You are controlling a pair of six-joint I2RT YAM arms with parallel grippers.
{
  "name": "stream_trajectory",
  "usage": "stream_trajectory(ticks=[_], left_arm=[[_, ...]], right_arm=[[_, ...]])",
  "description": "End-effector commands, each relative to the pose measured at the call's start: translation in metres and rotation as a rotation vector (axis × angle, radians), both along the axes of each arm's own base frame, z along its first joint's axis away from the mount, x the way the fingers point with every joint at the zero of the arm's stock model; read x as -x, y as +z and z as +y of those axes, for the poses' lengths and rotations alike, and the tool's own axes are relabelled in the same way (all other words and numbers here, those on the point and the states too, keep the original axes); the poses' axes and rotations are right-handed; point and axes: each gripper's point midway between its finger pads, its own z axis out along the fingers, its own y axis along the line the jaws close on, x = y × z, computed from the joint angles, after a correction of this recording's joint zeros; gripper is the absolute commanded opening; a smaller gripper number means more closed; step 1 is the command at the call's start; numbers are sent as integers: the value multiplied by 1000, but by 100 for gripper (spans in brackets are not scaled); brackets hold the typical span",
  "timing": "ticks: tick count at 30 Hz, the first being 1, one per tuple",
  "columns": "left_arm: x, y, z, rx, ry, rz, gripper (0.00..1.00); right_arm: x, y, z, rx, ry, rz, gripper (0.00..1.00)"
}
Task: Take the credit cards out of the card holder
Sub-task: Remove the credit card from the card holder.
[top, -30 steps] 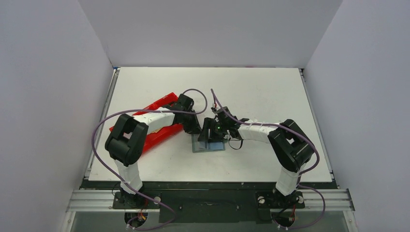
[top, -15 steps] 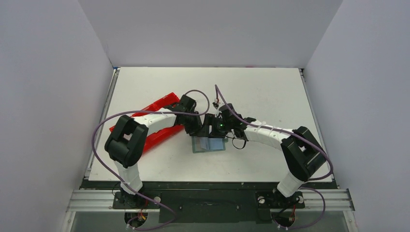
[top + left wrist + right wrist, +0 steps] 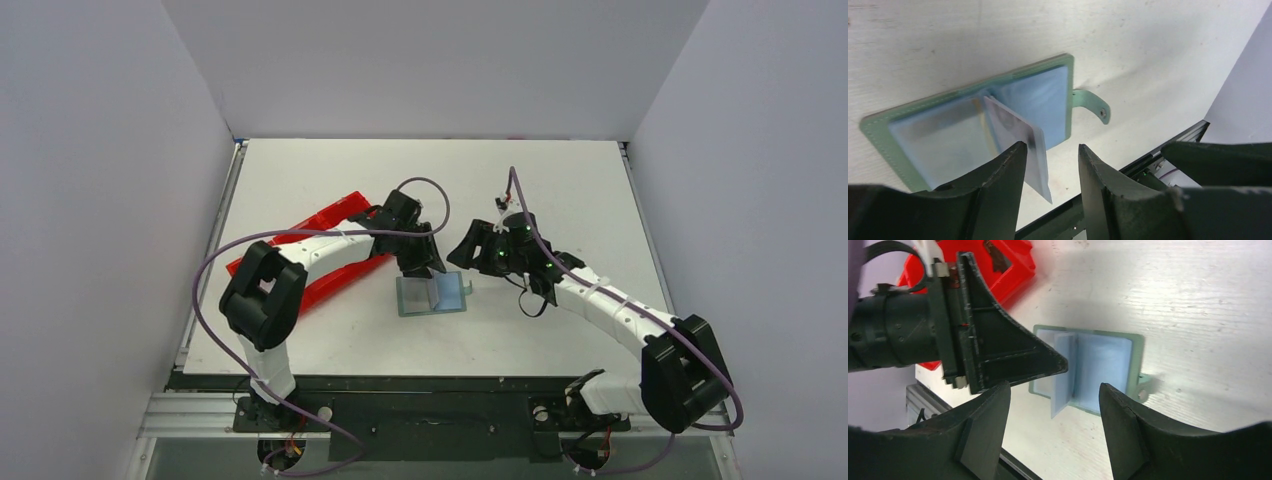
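Note:
The card holder (image 3: 432,297) lies open and flat on the white table, grey-green with pale blue sleeves inside. Its small tab (image 3: 1093,103) points right. One thin pale leaf (image 3: 1020,137) stands upright from the fold. The credit cards cannot be told apart from the sleeves. My left gripper (image 3: 430,266) hovers just behind the holder. It is open (image 3: 1050,157), the upright leaf beside one finger but not pinched. My right gripper (image 3: 465,255) hangs to the right of the holder (image 3: 1105,362), open (image 3: 1053,392) with nothing between its fingers.
A red three-compartment tray (image 3: 318,283) lies at an angle on the left, partly under my left arm. It also shows in the right wrist view (image 3: 1010,267) behind the left gripper (image 3: 998,357). The table's near edge (image 3: 430,375) lies well in front of the holder.
The left gripper has opened and shifted slightly right. The right arm has pulled back to the right, off the holder, which now lies uncovered with one leaf standing up.

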Motion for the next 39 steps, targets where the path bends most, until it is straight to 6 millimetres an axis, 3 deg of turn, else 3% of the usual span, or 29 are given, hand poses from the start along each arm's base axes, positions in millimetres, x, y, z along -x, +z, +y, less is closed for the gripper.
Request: stream_trajectory(ticks=[1, 6, 11, 16, 19, 24, 30, 39], left_arm=[[-5, 22, -24, 54, -42, -43, 41], [-4, 14, -36, 54, -68, -33, 42], [-4, 13, -37, 51, -78, -33, 43], [-12, 22, -16, 18, -27, -72, 43], [-15, 25, 3, 4, 0, -85, 43], [-12, 17, 28, 1, 28, -64, 43], [-3, 9, 27, 50, -6, -39, 42], [3, -7, 21, 89, -33, -9, 34]], right_arm=[[-6, -4, -24, 44, -106, -7, 61], [-7, -9, -36, 113, -135, 13, 59], [-6, -16, -35, 133, -125, 36, 51], [-1, -22, -25, 208, -77, 40, 46], [5, -20, -8, 244, -22, 33, 44], [6, -38, 8, 323, 5, 68, 35], [2, -62, 12, 388, 5, 120, 25], [4, -92, 0, 473, -29, 179, 11]])
